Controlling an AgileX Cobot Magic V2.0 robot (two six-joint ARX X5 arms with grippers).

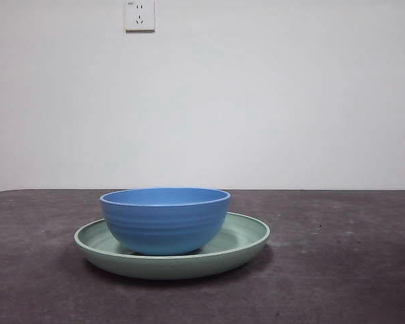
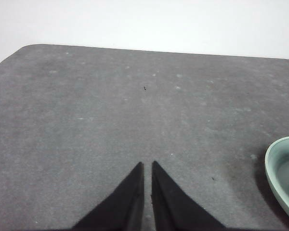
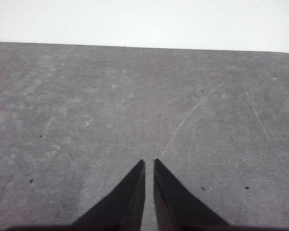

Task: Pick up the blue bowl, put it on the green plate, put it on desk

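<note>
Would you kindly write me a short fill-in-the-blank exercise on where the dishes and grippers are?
1. The blue bowl sits on the green ____.
2. The green plate rests on the ____.
3. The left gripper and right gripper both have their jaws ____.
Missing words: plate; desk; shut

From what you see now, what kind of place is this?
Probably an indoor test bench: a bare white wall with a power socket, a dark speckled desk, and only a blue bowl on a green plate.
</note>
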